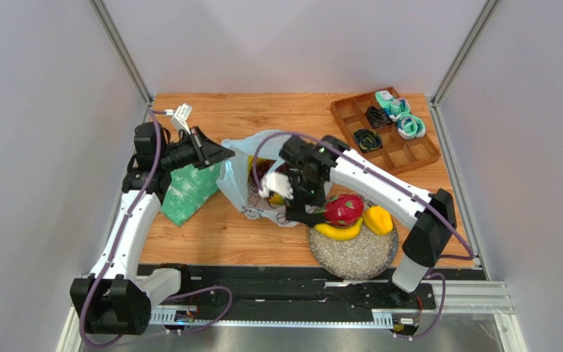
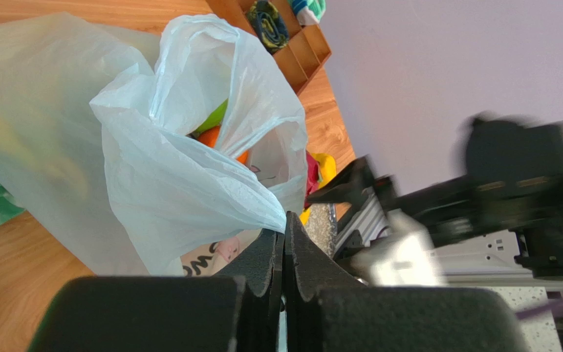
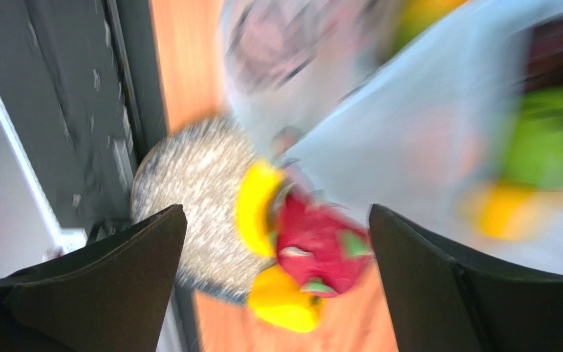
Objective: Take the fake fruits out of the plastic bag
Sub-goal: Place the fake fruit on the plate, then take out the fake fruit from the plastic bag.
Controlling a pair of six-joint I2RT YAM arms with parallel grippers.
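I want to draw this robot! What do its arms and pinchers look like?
The left arm and right arm have white tube sections with chunky black joints. A thin purple cable runs along each. The left gripper and right gripper have two black wedge-shaped fingers each.

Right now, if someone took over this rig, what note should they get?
Left tool: shut, pinching the rim of the thin pale-blue plastic bag, whose mouth is open.
Right tool: open and empty, between the bag and the speckled grey round plate.
Done: a pink-red dragon fruit, a yellow banana and a yellow fruit piece lie on the plate.
Left: at least an orange fruit and a green fruit show inside the bag; take them out.
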